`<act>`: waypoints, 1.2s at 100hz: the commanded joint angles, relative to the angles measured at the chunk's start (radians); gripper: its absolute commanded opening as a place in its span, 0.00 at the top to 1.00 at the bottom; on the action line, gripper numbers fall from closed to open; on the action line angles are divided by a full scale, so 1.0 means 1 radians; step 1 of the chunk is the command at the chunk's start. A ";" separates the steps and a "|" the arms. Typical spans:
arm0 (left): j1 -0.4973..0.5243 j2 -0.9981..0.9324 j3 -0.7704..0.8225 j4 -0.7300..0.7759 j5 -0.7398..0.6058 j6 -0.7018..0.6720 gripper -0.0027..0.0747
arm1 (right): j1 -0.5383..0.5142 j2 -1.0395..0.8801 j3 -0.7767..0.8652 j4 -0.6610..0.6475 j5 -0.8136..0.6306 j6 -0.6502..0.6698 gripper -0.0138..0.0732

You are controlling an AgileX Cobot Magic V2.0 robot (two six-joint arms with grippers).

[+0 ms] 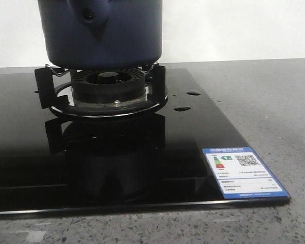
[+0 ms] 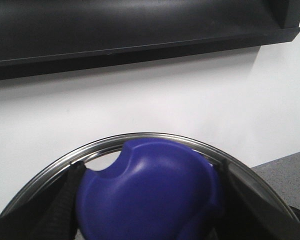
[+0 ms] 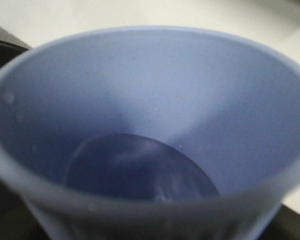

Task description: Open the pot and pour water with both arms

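1. Sitting on the burner grate (image 1: 104, 86) of the black glass cooktop (image 1: 142, 168), the pot (image 1: 99, 33) is filling the upper left of the front view; its top edge is running out of frame, so whether its mouth is covered cannot be told from there.
2. The left wrist view is showing a deep-blue knob (image 2: 147, 192) set on a metal-rimmed lid (image 2: 155, 137), with a white wall behind it. Judgement: the lid is looking lifted clear of the pot, so the opening step is probably done.
3. The left gripper (image 2: 147, 210) is appearing to pinch that knob: dark fingers (image 2: 65, 200) are lying against both of its sides.
4. The right wrist view is being filled by a pale blue cup (image 3: 140, 140), seen from above, with liquid at its bottom. Right gripper: fingers are not showing, so I cannot tell whether they are spread or clamped.
5. Judgement: the pour is looking unfinished; where the cup stands relative to the pot cannot be told.
6. Room: right of the pot the cooktop is carrying only droplets (image 1: 188, 101) and a label (image 1: 244, 173) near its front corner, with grey counter (image 1: 264, 101) beyond.
7. Edges to watch: the grate's prongs are standing just under the pot's base, and the pot rim is unseen.
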 commanded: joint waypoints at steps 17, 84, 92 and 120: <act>0.002 -0.021 -0.039 -0.001 -0.122 0.002 0.51 | 0.102 0.088 -0.231 -0.237 0.133 -0.008 0.56; 0.002 -0.021 -0.039 -0.001 -0.122 0.002 0.51 | 0.242 0.256 -0.353 -0.834 0.316 -0.031 0.56; 0.002 -0.021 -0.039 -0.001 -0.122 0.002 0.51 | 0.242 0.270 -0.353 -0.885 0.316 -0.031 0.56; 0.002 -0.021 -0.039 -0.001 -0.122 0.002 0.51 | 0.242 0.288 -0.353 -1.088 0.310 -0.031 0.56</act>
